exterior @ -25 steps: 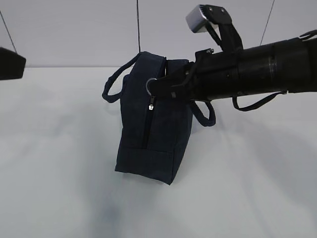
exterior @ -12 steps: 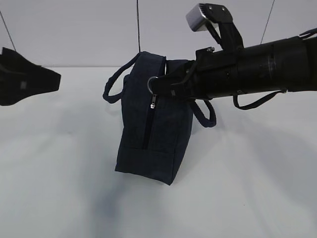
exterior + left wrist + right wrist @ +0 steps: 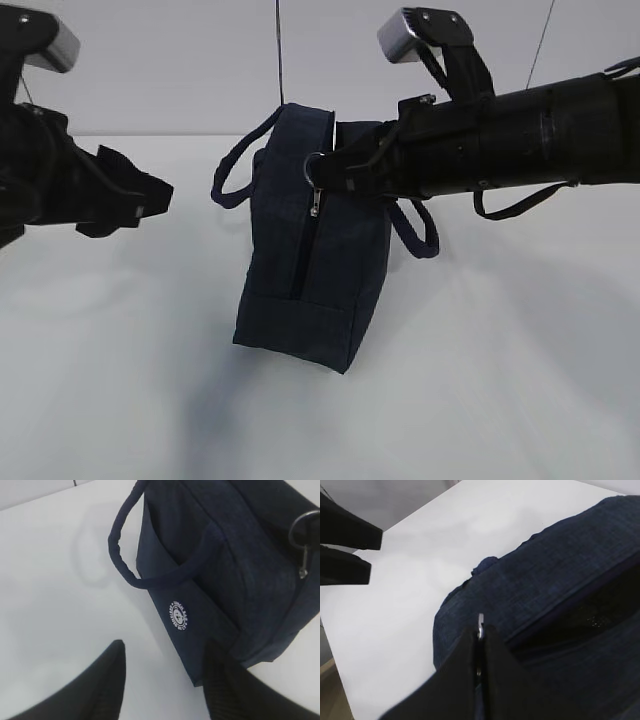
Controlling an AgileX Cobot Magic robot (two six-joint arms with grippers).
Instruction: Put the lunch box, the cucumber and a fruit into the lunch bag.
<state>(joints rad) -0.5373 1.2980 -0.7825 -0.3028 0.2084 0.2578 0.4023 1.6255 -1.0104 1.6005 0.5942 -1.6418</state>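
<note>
The dark navy lunch bag point(image 3: 305, 260) stands upright mid-table, zipper end toward the camera. My right gripper point(image 3: 325, 172) is shut on the metal ring pull point(image 3: 314, 166) near the bag's top; the right wrist view shows the pull point(image 3: 480, 625) pinched between the fingers and the zipper partly open beside it. My left gripper point(image 3: 150, 197) hangs open and empty to the left of the bag, apart from it. The left wrist view shows the bag's side point(image 3: 225, 575), its white round logo point(image 3: 179, 615) and a loop handle point(image 3: 125, 560). The lunch box, cucumber and fruit are out of view.
The white table point(image 3: 110, 350) spreads around the bag. A second handle point(image 3: 420, 232) hangs on the bag's right side under my right arm. In the right wrist view the table's edge point(image 3: 340, 680) shows at the lower left.
My left arm has come in from the left edge toward the bag, its gripper now in full view. The ring pull has shifted slightly right and up with my right gripper.
</note>
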